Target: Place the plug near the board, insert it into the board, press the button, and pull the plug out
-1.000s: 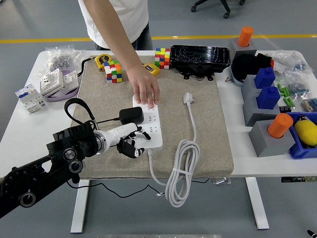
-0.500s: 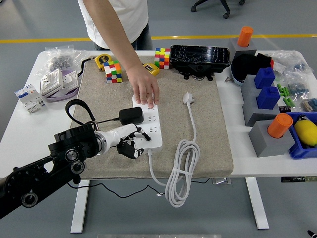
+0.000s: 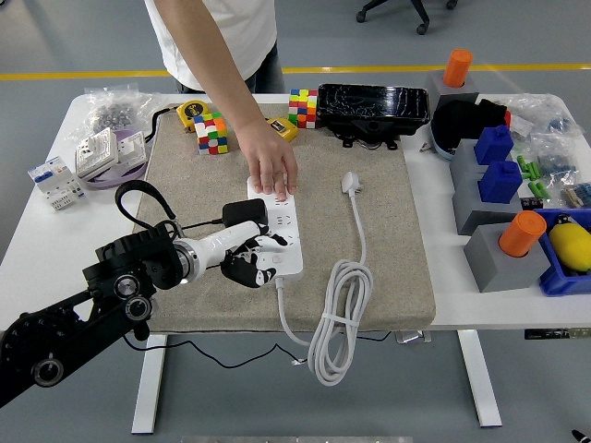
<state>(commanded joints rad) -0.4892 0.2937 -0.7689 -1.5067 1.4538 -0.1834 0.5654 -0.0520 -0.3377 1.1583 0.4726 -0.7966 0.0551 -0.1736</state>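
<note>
No brand name or writing can be read on anything on the white table (image 3: 55,245). At the far left, small grey parts are held in a clear plastic bag (image 3: 113,111), with white wall sockets (image 3: 109,151) just nearer. The left hand (image 3: 247,256), white-palmed with black fingers, is seen reaching in over a coarse beige mat (image 3: 379,240); its fingers are curled loosely at the near end of the white power strip (image 3: 276,225), and whether anything is gripped cannot be told. A boxy black plug (image 3: 244,214) is seated at the strip's left edge, touching the hand's upper side. The strip's far end is pressed flat by a person's hand (image 3: 271,163). Multicoloured cube puzzles (image 3: 211,134) lie beyond. A white three-pin plug (image 3: 351,182) lies on the mat right of the strip, its cable coiled (image 3: 334,323) past the near edge. Farther right, orange cylinders (image 3: 522,232) are held in grey blocks, and a yellow object (image 3: 571,244) is kept in a blue bin (image 3: 563,277).
</note>
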